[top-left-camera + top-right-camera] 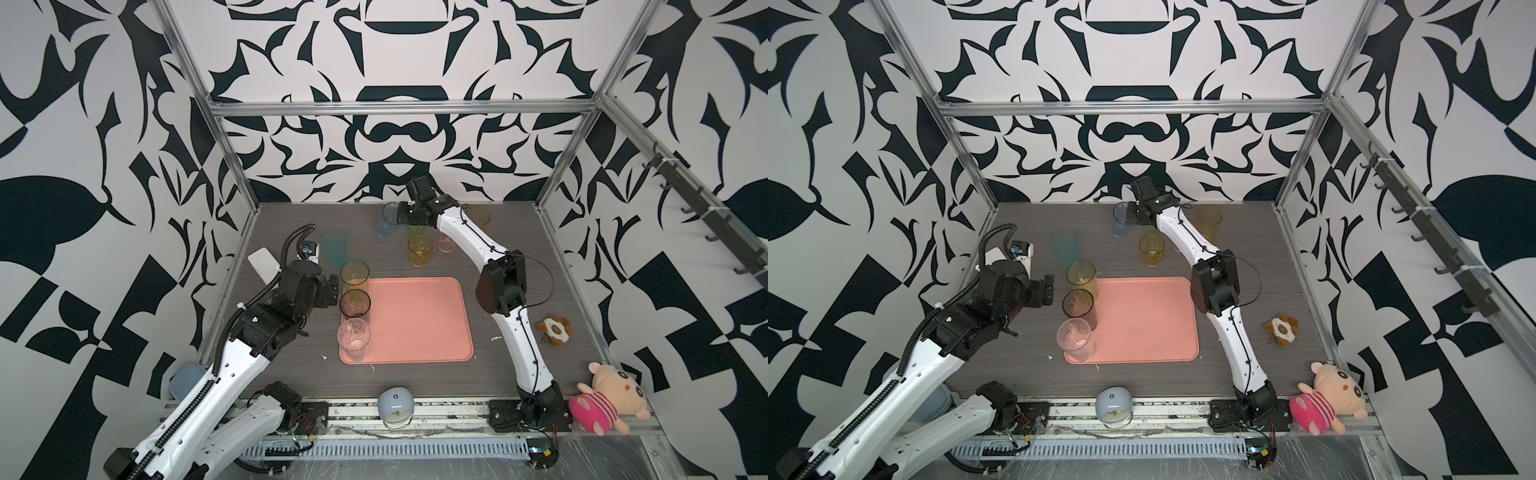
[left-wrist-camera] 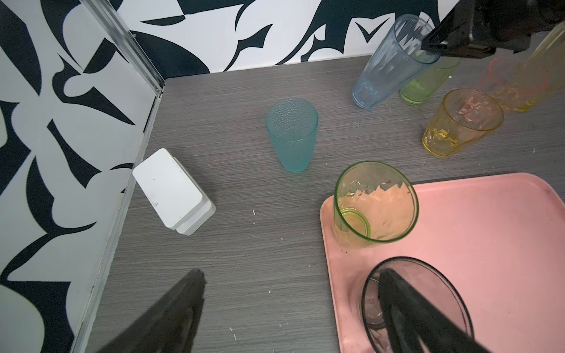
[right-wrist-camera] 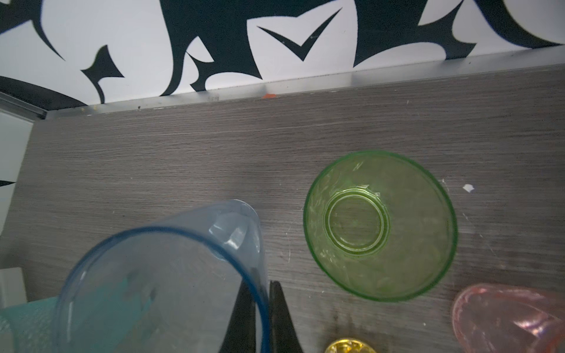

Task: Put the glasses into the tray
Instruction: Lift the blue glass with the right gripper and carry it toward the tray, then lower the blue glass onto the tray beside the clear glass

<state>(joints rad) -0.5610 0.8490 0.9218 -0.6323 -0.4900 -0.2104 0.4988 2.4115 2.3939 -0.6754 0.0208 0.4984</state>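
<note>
- Between the two fingers of our right gripper (image 3: pixel 263 305) is the thin wall of the blue glass (image 3: pixel 159 290). One finger is inside the rim and one is outside, pressed together on it.
- That glass stands with its rim up at the hand and seems to lean a bit. We cannot tell if its bottom is off the table (image 1: pixel 519 365).
- From this hand, the tray (image 1: pixel 415 316) lies back toward our own base, well apart. So we think the next move is to lift the glass and pull it back toward us.
- Our left gripper (image 1: pixel 331 291) is spread wide and holds nothing. It is just beside the tray's edge, next to the smoky glass (image 1: pixel 355 303), so it is the hand nearer the tray.
- We count one tray and nine glasses.
- Three glasses stand in the tray, in a row by the left hand: the yellow-green glass (image 1: pixel 355 276), the smoky glass and the clear glass (image 1: pixel 353 340).
- Six are outside it: the blue glass, the teal glass (image 1: pixel 334 249), the green glass (image 3: pixel 380 226), the short amber glass (image 1: pixel 419 251), the pink glass (image 1: pixel 446 244) and the tall yellow glass (image 1: pixel 480 216).
</note>
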